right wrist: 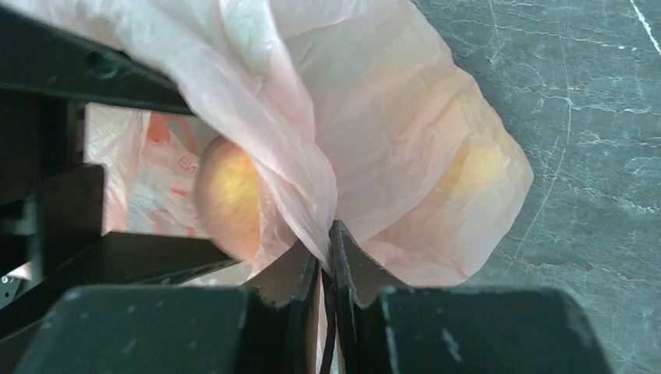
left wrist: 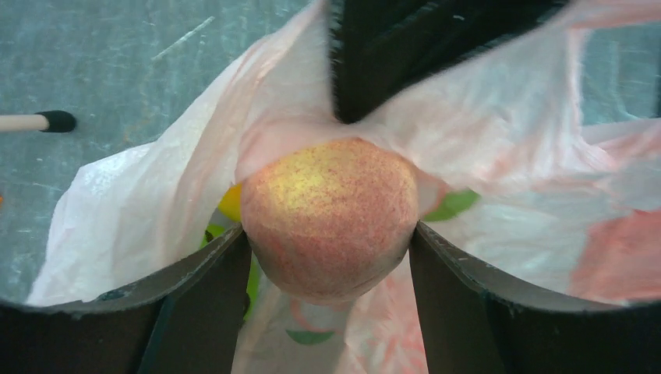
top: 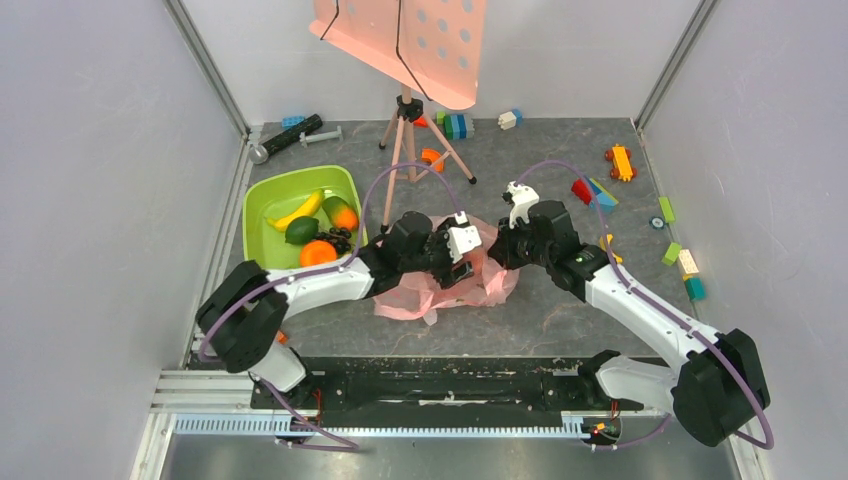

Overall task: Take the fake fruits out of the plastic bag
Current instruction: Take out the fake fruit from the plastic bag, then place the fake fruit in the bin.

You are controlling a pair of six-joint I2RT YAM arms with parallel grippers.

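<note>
— Where is the plastic bag (top: 440, 290)?
— Crumpled mid-table (top: 560, 320), just right of the green tub (top: 262, 200). My right gripper (right wrist: 327, 241) is clenched on a fold of it.
— And the left gripper (left wrist: 327, 234)?
— I see its jaws grasping a peach (left wrist: 327, 195) at the bag's mouth.

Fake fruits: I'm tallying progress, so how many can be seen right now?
6. Five in the green tub: banana, lime, orange, grapes, an orange-green fruit. One peach in the left gripper, within the plastic bag; more may be hidden there.
</note>
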